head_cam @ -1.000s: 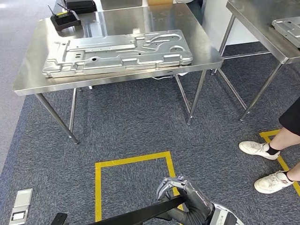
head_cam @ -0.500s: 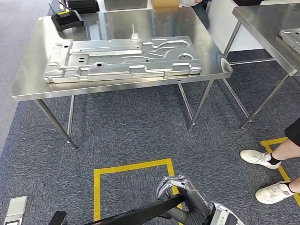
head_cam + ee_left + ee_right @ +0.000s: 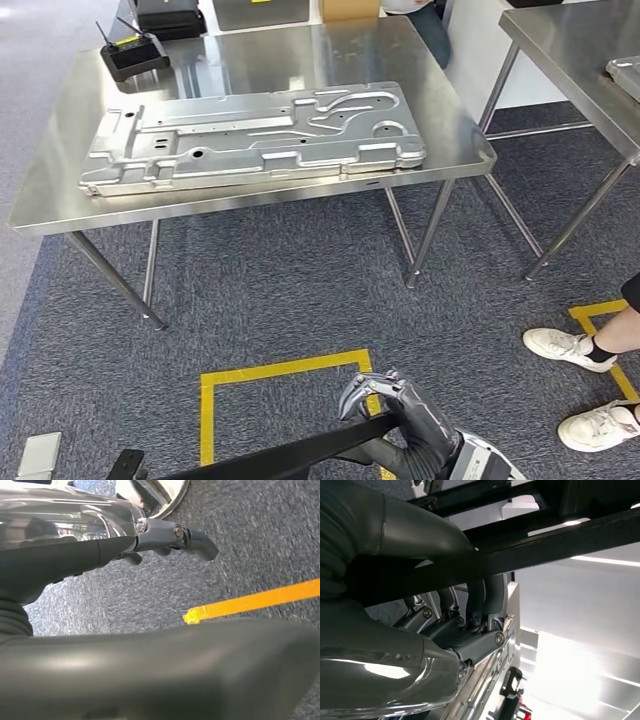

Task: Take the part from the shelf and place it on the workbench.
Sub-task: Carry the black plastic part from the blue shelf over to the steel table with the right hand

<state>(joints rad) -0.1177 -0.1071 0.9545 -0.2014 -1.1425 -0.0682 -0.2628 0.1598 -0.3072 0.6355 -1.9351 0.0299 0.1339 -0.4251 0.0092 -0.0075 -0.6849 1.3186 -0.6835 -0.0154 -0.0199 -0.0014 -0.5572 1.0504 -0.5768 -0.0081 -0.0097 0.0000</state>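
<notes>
We hold the part (image 3: pixel 302 458), a long, flat black piece, low at the near edge of the head view, above the blue-grey carpet (image 3: pixel 302 290). Our right hand (image 3: pixel 400 420) grips its right end, dark fingers (image 3: pixel 370 385) hooked over the top edge, and the right wrist view shows those fingers (image 3: pixel 486 597) wrapped around a black bar of the part (image 3: pixel 561 535). The part's other end reaches toward the lower left of the head view, where a small black knob (image 3: pixel 127 465) sits at the picture's edge. In the left wrist view our left hand (image 3: pixel 166 535) shows a dark finger stretched out over the carpet, with a broad dark surface beneath it; we cannot tell whether that hand is clasping the part or free. Ahead of us stands the table (image 3: pixel 60 195), a steel top on thin slanted legs, and on it lies a large stamped metal panel (image 3: pixel 249 135), flat along the near side. At the table's far left corner sits a black device with short antennas (image 3: pixel 134 52). A yellow taped square (image 3: pixel 207 400) marks the carpet just in front of our hand. To the right a second steel table (image 3: pixel 573 60) shows in part, and a person's white sneakers (image 3: pixel 577 350) stand beside more yellow tape. A small grey plate (image 3: pixel 38 455) lies on the carpet at the lower left.
</notes>
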